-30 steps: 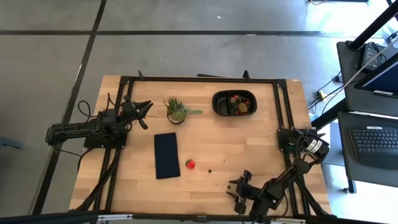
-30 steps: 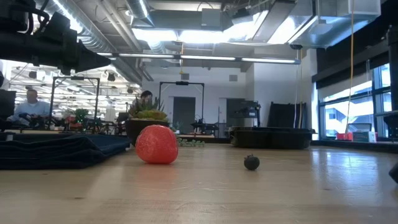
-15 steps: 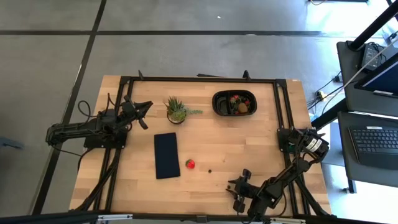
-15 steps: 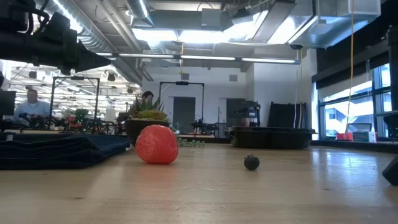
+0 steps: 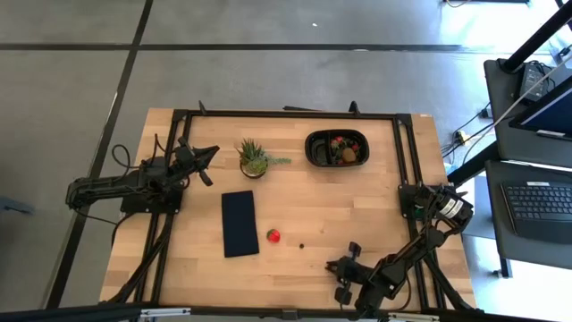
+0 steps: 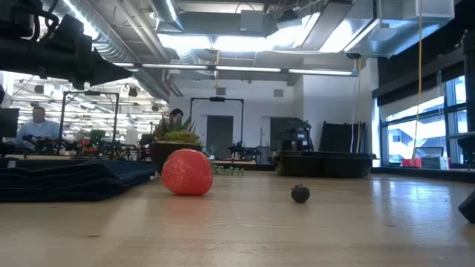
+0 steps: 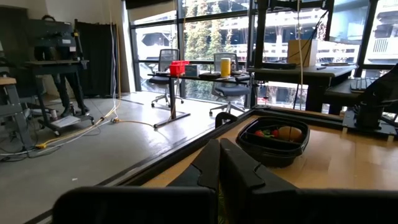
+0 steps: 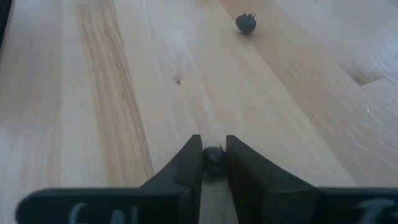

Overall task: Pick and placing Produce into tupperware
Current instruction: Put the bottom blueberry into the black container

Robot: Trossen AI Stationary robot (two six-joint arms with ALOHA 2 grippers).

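Right gripper (image 8: 214,163) low at the worktop's (image 5: 357,206) near edge, fingers closed on a tiny dark berry (image 8: 213,158), second berry (image 5: 301,245) beside a red strawberry (image 5: 273,235), black tupperware (image 5: 315,149) holding fruit at the far side, left gripper (image 5: 207,156) fingers closed, empty, near a potted plant (image 5: 255,158).

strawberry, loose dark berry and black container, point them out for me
strawberry (image 6: 187,172), low view, middle of its red body
loose dark berry (image 6: 300,193), low view, its centre
black container (image 5: 313,149), high view, left rim
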